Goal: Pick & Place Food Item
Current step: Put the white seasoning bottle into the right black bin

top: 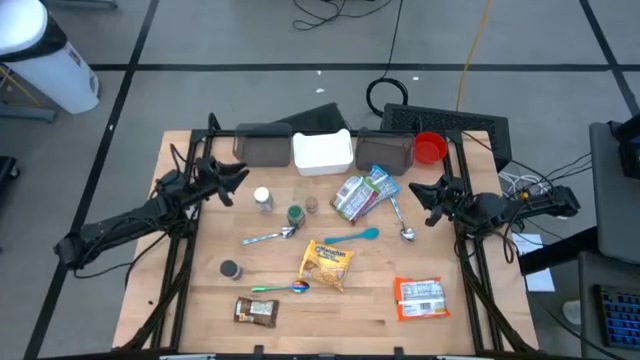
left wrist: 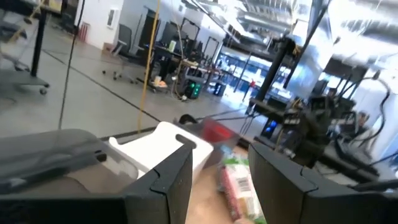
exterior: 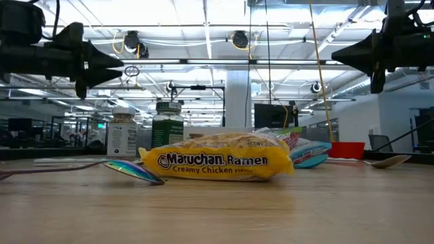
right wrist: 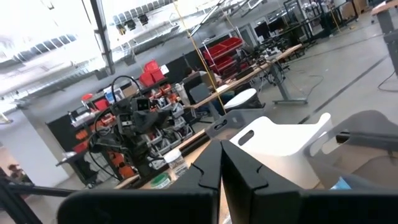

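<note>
Several food items lie flat on the wooden table. A yellow ramen pack (top: 327, 264) (exterior: 217, 161) is at the middle. An orange packet (top: 420, 298) is near the front right, and a brown bar (top: 256, 311) near the front left. Green and blue packets (top: 362, 194) lie toward the far side. My left gripper (top: 240, 172) (left wrist: 217, 180) hovers level above the table's left part, open, with nothing between its fingers. My right gripper (top: 418, 190) (right wrist: 221, 168) hovers level above the right part, shut and empty.
Along the far edge stand two dark bins (top: 264, 147) (top: 385, 150), a white bin (top: 322, 152) and a red bowl (top: 430, 148). Small jars (top: 263, 199) (top: 295, 214), a dark lid (top: 230, 268) and several spoons (top: 268, 237) (top: 352, 236) (top: 400, 220) lie among the food.
</note>
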